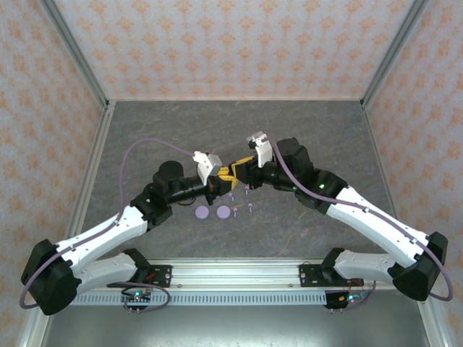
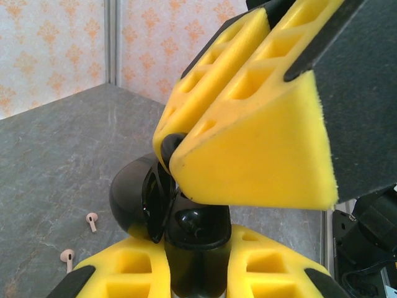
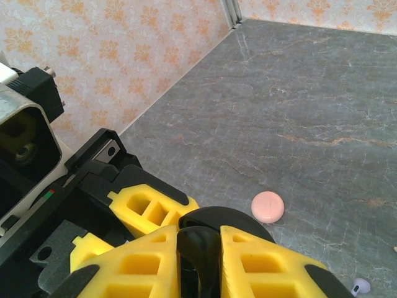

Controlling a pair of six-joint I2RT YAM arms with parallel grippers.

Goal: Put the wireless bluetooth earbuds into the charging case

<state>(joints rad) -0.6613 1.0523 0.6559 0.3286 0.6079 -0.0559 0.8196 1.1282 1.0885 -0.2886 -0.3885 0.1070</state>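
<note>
My left gripper (image 2: 197, 261) clamps the charging case (image 2: 198, 226); above it, my right gripper (image 2: 175, 158) pinches a light, slippery earbud (image 2: 169, 146), seemingly by its stem.

Yellow gripper fingers (image 2: 248, 149) cover much of the black charging case (image 2: 127, 198) at centre frame in the left wrist view, and its base runs off the bottom edge. Overhead, the earbuds (image 1: 250, 209) just below centre look pale lavender. A pale earbud (image 3: 360, 286) is clipped by the bottom edge, lower right, right wrist view.
</note>
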